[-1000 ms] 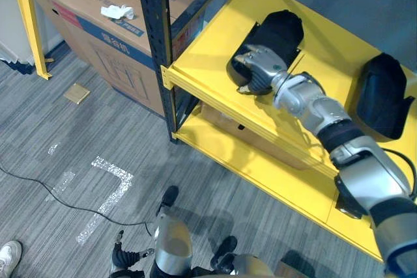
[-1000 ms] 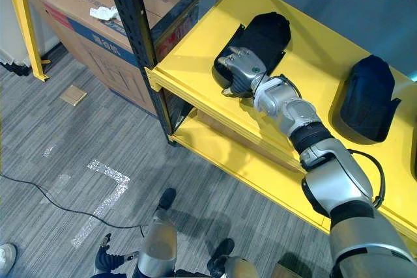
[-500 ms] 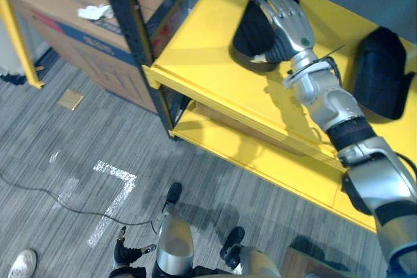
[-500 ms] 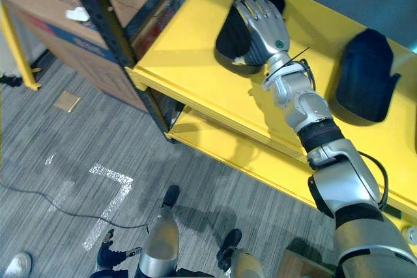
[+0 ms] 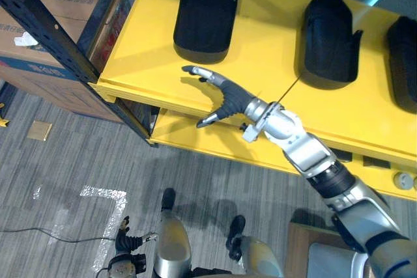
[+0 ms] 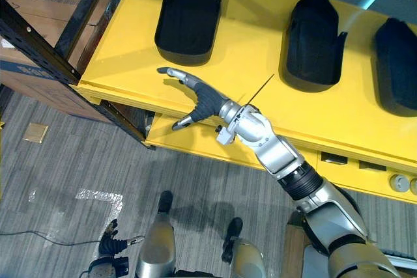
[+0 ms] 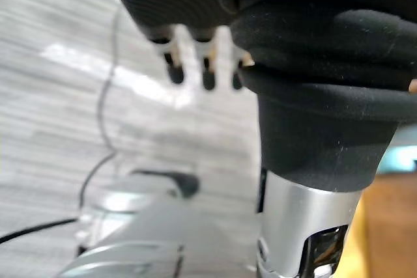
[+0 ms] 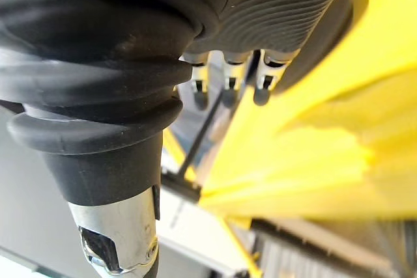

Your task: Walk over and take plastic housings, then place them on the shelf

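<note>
- Three black plastic housings lay in a row, well apart, on the top board of the yellow shelf [image 5: 267,50]: the left housing [image 5: 205,11], the middle housing [image 5: 329,37] and the right housing [image 5: 404,56], which was cut off by the edge of the view.
- Each housing was a matt black shell, rounded like a hood at its far end. It was broader and closed by a rounded wall toward the shelf's front edge.
- The right hand [image 5: 225,99] had straight, spread fingers, with the thumb apart, and gripped nothing. It hung over the shelf's front edge just in front of the left housing, without touching it.
- The left hand [image 7: 207,77] had relaxed fingers pointing down over the grey carpet floor [image 5: 78,161], and it was empty.
- A cardboard box [image 5: 32,4] stood behind the black post [image 5: 58,37] at the shelf's left corner.
</note>
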Available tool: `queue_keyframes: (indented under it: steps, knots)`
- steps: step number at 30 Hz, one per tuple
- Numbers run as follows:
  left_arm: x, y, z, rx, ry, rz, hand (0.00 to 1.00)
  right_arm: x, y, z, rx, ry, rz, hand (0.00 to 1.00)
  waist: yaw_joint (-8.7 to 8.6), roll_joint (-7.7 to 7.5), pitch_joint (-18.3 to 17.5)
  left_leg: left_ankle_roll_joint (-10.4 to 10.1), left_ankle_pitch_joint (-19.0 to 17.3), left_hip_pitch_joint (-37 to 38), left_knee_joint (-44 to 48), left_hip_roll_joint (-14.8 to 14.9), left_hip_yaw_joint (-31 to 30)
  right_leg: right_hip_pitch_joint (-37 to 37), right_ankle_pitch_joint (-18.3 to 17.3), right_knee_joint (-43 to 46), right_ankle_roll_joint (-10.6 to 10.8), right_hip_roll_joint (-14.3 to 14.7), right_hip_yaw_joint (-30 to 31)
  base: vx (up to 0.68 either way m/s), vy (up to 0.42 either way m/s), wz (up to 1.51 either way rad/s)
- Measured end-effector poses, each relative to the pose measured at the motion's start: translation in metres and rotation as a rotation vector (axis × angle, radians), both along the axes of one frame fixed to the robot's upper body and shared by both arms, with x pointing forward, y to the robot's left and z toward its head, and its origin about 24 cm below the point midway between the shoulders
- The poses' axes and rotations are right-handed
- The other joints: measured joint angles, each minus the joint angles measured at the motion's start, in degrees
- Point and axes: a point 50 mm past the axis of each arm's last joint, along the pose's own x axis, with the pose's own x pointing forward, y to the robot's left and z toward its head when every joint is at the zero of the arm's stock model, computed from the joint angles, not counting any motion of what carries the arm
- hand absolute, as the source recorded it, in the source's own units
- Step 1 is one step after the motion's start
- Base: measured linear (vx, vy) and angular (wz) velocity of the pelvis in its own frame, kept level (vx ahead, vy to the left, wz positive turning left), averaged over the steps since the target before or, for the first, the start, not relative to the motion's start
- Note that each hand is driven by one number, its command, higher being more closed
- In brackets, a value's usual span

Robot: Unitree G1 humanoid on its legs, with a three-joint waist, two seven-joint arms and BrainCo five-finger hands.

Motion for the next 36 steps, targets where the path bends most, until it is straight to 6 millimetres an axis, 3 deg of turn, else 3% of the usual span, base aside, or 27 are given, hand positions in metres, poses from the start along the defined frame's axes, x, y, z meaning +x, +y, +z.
queue_keyframes:
  steps: [3,10,14,23,28,36]
  knots:
    - [-0.001,-0.004,-0.003,-0.032,0.007,0.016,0.0,0.008,0.002,-0.006,-0.003,0.027,-0.025,0.0,0.04,1.48,0.81,0.46,-0.29,-1.86,1.34,-0.66,-0.59,-1.42,-0.12,0.97,0.15,-0.8,-0.15,-0.04,0.036,0.07]
    - [0.0,-0.01,-0.004,-0.067,0.005,0.019,0.0,0.012,0.008,0.004,0.019,-0.035,-0.039,0.0,-0.39,2.39,1.31,0.82,-0.49,-4.54,2.95,-1.66,-1.54,-3.4,-0.35,2.31,0.38,-1.72,-0.57,-0.01,0.021,0.08]
    - [0.011,-0.02,-0.003,-0.091,-0.002,-0.021,0.0,0.024,0.005,0.019,0.056,-0.117,-0.139,0.0,-0.59,5.03,2.52,1.07,-0.61,-6.28,4.03,-2.64,-2.79,-4.54,-1.04,4.26,0.68,-2.84,-1.69,-0.03,0.031,0.17]
    - [0.01,-0.027,-0.006,-0.107,0.019,-0.038,0.0,0.037,0.002,0.024,0.116,-0.198,-0.281,0.0,-0.4,6.65,2.52,1.67,-1.61,-8.82,7.52,-3.88,-4.47,-6.13,-3.0,8.17,0.93,-4.42,-2.61,-0.01,0.013,0.1]
    - [0.005,-0.028,-0.01,-0.108,0.043,-0.04,0.0,0.046,-0.003,0.025,0.138,-0.2,-0.347,0.0,0.67,6.68,2.53,1.73,-2.13,-9.06,8.7,-4.19,-4.73,-6.22,-3.74,9.1,0.81,-4.93,-2.72,-0.02,0.006,0.03]
    - [0.004,-0.032,-0.012,-0.113,0.056,-0.059,0.0,0.051,-0.009,0.027,0.175,-0.213,-0.378,0.0,0.86,6.85,2.51,1.73,-2.44,-10.28,10.03,-4.24,-5.37,-6.88,-3.89,10.16,0.79,-4.99,-2.94,-0.01,0.001,0.02]
